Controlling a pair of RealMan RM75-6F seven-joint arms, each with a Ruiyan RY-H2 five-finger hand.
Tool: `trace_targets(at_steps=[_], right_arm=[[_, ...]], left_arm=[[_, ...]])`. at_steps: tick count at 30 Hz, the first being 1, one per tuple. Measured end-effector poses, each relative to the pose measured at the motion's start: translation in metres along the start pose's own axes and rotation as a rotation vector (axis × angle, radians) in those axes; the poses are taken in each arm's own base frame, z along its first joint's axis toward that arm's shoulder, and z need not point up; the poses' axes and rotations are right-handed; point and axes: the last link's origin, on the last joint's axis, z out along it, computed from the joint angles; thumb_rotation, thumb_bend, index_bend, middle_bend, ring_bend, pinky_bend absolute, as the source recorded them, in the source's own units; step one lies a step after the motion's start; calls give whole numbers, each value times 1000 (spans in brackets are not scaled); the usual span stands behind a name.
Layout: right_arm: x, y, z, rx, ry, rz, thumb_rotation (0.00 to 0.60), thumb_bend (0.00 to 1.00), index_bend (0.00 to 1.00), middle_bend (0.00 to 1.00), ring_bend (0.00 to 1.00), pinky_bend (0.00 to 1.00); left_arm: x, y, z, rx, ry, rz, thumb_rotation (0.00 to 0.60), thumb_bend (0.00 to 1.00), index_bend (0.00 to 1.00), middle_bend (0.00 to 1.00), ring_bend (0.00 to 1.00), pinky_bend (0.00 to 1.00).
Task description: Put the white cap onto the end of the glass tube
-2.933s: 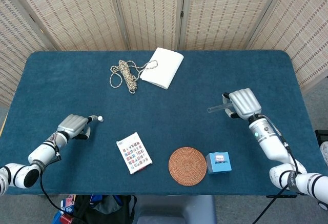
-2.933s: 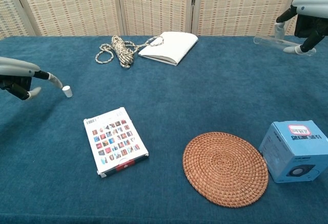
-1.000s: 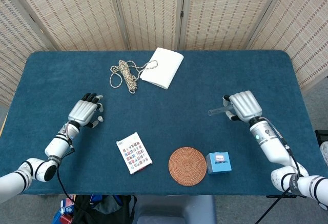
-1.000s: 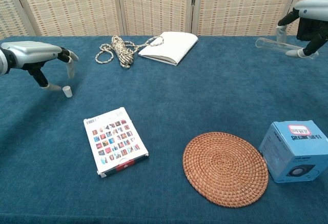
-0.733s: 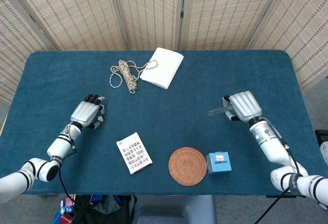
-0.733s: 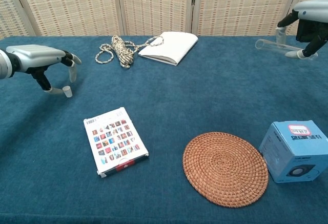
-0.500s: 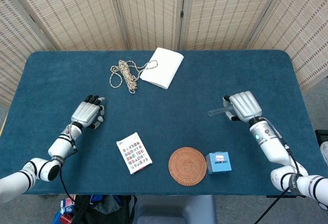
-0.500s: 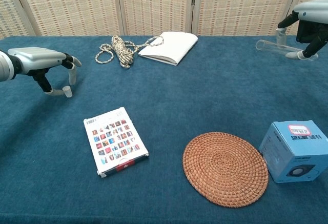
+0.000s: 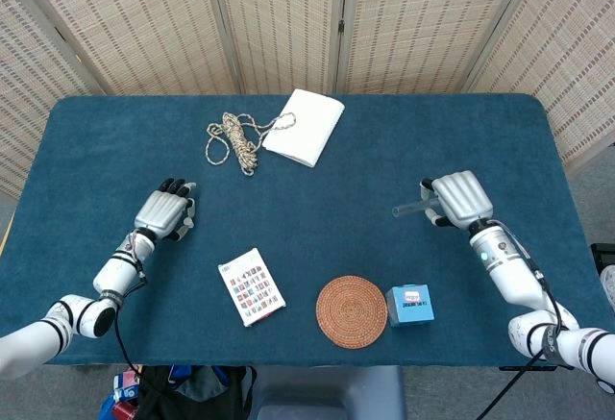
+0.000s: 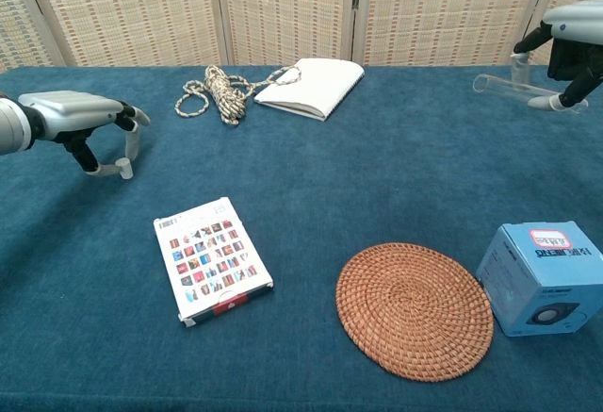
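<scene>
The white cap (image 10: 125, 169) stands on the blue cloth at the left; in the head view my left hand (image 9: 165, 213) hides it. In the chest view that left hand (image 10: 80, 115) arches over the cap, pinching it between the thumb tip on one side and a fingertip coming down on the other. At the right, my right hand (image 9: 459, 199) grips the glass tube (image 9: 407, 210), which sticks out leftward above the table. The chest view shows the tube (image 10: 504, 89) nearly level in the right hand (image 10: 568, 54), its open end pointing left.
A coiled rope (image 9: 233, 139) and a white notebook (image 9: 305, 126) lie at the back. A picture-card booklet (image 9: 252, 286), a round woven coaster (image 9: 352, 311) and a small blue box (image 9: 410, 305) sit along the front. The table (image 9: 317, 199) carries a blue cloth.
My left hand has come from beside the cap to over it, and its fingers have drawn in until thumb and fingertip meet the cap. The right hand with the tube has barely shifted.
</scene>
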Motion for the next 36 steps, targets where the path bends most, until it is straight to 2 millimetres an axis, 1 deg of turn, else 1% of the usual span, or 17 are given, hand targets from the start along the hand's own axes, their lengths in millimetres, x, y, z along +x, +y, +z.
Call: trace_targets(at_steps=[8,14,20,25,29,36], right_arm=[[-2,2,1,-5,-6,2,600,487,873,1000,1000,1000],[-2,3,1,-5,-7,3,600,488,882,1000,1000,1000],[-2,0,1,3,-5,10,600,488,887,1000,1000,1000],[-1,-8,3,28,3,32,600,488,894,1000,1000,1000],[1,-18,6,53,12,64,600,487,901,1000,1000,1000],[1,-40,13,100,30,179,600,499,910,1000,1000,1000]], left_arm=[[-1,1,2,0,2,-1,600,352,472,0,0,0],[0,2,3,2,16,-14,600,358,534,4,0,0],[7,-2,0,1,52,-59,600,390,561,16,0,0],[24,-7,-11,-15,90,-146,600,395,563,22,0,0],[41,-8,-25,-41,118,-234,600,399,565,25,0,0],[82,-10,-57,-96,167,-383,600,400,566,26,0,0]])
